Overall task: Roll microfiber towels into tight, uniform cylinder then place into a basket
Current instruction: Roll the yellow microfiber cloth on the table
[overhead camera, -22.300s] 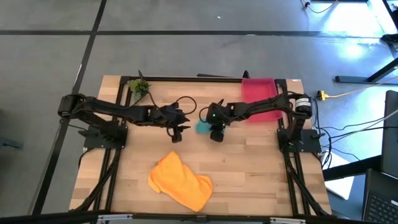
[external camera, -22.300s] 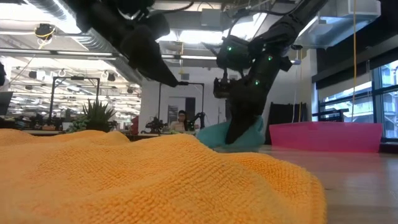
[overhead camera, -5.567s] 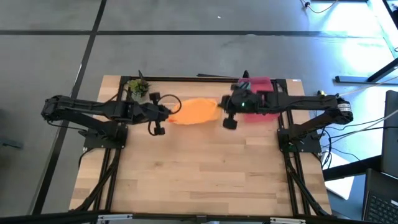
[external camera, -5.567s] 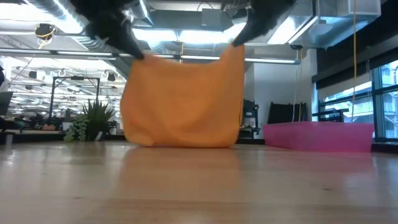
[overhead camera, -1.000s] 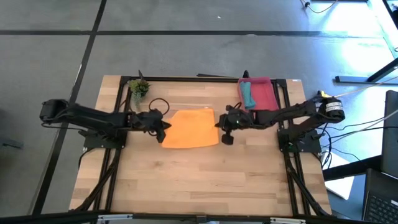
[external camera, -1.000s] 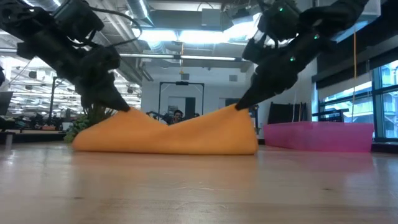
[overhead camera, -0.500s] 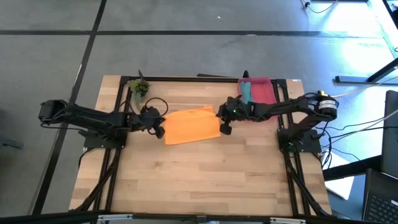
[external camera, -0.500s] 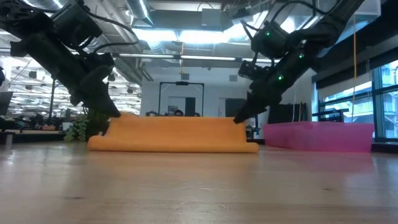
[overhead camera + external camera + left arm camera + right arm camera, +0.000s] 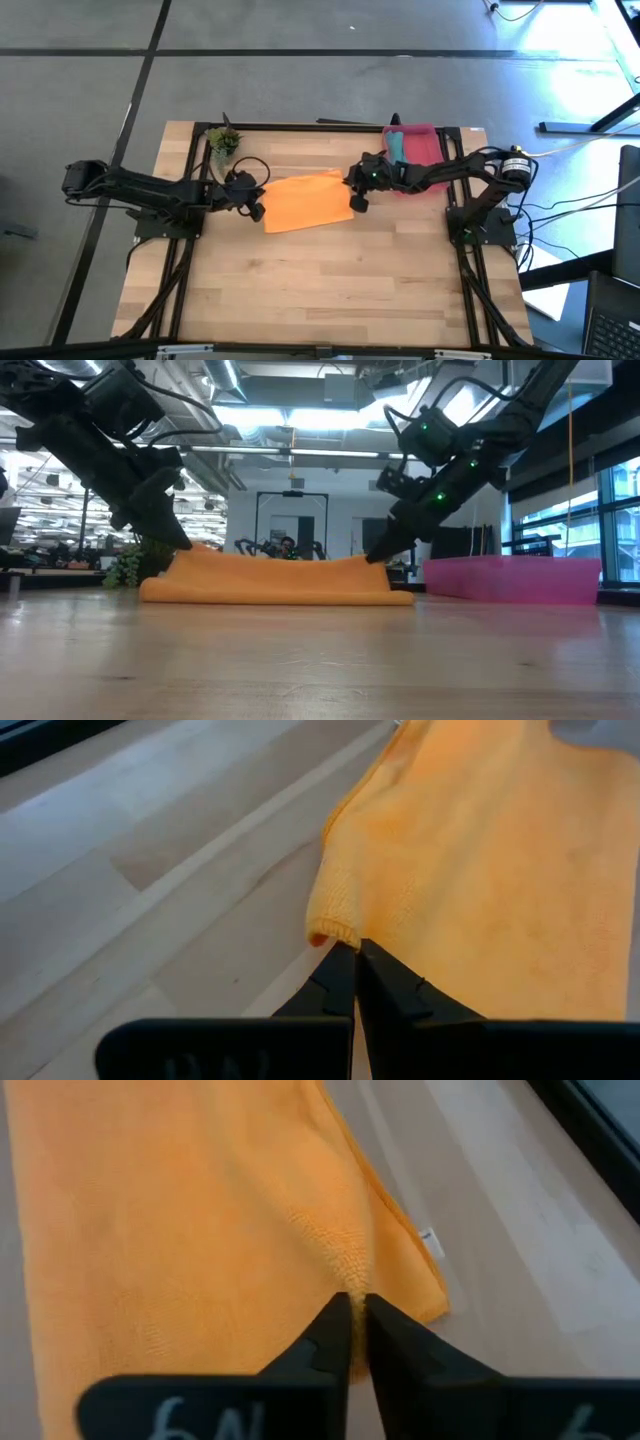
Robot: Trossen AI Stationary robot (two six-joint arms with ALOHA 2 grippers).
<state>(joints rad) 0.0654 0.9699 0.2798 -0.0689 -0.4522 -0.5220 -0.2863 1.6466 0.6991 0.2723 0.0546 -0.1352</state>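
The orange towel [image 9: 308, 202] is held partly up off the table's far middle, its lower fold resting there; it also shows in the low view [image 9: 280, 582]. My left gripper [image 9: 256, 207] is shut on its left end, and my right gripper [image 9: 354, 198] is shut on its right end. The teal towel [image 9: 397, 150] lies rolled up inside the red-pink basket [image 9: 428, 152] at the far right. The basket also shows in the low view [image 9: 515, 580]; there the teal towel is hidden. My left gripper pinches a corner of the orange towel [image 9: 333, 932] at its left end between its two fingertips. The fingers slant down from the table's left. The corner is raised, and so is the edge between my grippers; only the lower fold lies on the table. My right gripper pinches a raised ridge of the towel [image 9: 352, 1272] near its right edge between its two fingertips. The fingers slant down from the table's right. The cloth beside them is puckered; the towel's upper edge is held up between my grippers.
A small green plant [image 9: 223, 140] stands at the far left corner, behind my left arm. The basket sits just behind my right arm. Bare wooden table [image 9: 320, 290] spreads across the whole near half.
Both grippers have come down, and my right one has gone toward the far edge and a little left. The towel's two held ends, raised a second ago with the middle sagging, have been lowered, and the towel now is held low, its lower fold on the table.
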